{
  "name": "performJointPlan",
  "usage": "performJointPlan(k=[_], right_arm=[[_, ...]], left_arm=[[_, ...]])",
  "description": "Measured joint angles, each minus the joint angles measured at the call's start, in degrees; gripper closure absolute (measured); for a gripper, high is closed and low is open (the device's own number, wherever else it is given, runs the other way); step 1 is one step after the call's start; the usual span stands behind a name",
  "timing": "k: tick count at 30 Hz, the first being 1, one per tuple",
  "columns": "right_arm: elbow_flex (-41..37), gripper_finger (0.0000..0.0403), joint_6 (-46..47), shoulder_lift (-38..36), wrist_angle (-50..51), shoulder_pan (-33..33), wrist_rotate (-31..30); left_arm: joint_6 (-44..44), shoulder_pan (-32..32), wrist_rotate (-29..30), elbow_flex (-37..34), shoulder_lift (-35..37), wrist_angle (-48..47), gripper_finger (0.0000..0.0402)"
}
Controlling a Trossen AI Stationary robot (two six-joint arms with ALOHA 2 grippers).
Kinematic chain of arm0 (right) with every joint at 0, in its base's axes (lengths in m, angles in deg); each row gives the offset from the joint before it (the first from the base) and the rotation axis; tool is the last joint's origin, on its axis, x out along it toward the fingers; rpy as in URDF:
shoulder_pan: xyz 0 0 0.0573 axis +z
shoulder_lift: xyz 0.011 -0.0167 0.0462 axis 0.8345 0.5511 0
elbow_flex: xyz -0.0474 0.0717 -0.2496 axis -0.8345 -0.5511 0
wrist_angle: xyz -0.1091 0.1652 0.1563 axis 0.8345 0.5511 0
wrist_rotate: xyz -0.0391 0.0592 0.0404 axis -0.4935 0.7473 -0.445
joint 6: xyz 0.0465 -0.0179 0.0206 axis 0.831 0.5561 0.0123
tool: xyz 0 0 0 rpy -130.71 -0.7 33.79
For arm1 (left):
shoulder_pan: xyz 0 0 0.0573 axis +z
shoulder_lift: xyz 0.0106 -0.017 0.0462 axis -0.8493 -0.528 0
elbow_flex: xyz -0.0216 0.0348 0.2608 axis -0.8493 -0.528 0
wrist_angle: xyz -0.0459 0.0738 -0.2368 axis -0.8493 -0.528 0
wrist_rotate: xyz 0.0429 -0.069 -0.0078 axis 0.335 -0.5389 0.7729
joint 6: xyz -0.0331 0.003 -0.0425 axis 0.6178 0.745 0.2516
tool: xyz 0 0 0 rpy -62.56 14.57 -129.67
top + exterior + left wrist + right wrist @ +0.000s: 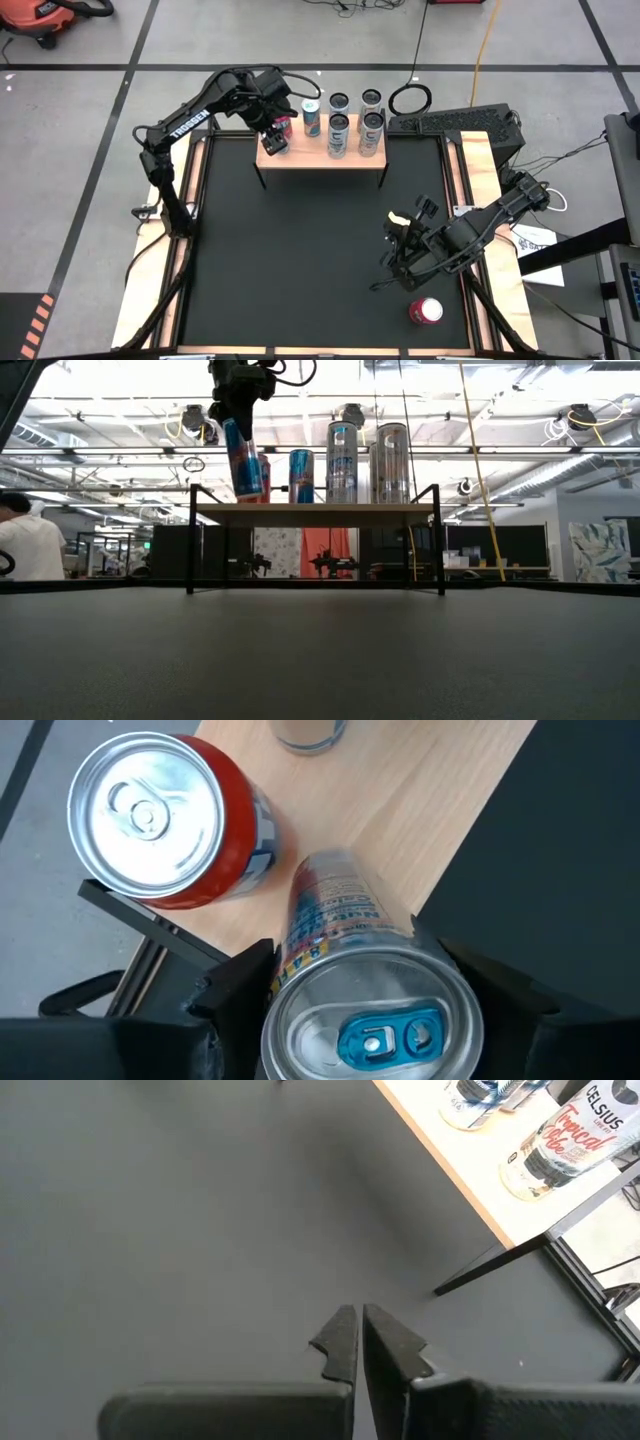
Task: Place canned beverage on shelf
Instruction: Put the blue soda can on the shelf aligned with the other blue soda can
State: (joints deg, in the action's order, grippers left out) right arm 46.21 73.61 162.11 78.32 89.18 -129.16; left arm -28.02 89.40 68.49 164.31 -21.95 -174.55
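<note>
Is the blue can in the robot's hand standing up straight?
No, tilted. The blue can leans over the shelf in the left gripper.

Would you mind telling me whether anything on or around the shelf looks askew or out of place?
Two things stand out. The blue can in the left gripper leans tilted at the shelf's left end, while the other cans stand upright. A red can also stands upright on the black table, near the right gripper.

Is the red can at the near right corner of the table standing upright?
Yes: in the high view the red can stands upright on the black table, beside the right gripper.
</note>
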Motion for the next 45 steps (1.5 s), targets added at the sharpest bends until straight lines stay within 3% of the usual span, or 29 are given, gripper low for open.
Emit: performJointPlan(k=[9,20,29,45], right_arm=[[0.02,0.0403,0.0,0.0,0.01,0.0,0.0],[0.02,0.0403,-0.04,0.0,-0.01,0.0,0.0],[0.02,0.0403,-0.17,0.0,0.01,0.0,0.04],[0.02,0.0403,-0.04,-0.02,-1.85,-0.02,2.73]], left_arm=[[0.13,0.0,0.0,0.0,0.0,0.04,0.0086],[-1.4,-0.17,0.19,0.3,0.0,0.0,0.0083],[-0.9,-0.17,0.56,5.72,0.71,0.04,0.0083],[1.39,-0.36,0.8,5.82,13.55,0.04,0.0084]])
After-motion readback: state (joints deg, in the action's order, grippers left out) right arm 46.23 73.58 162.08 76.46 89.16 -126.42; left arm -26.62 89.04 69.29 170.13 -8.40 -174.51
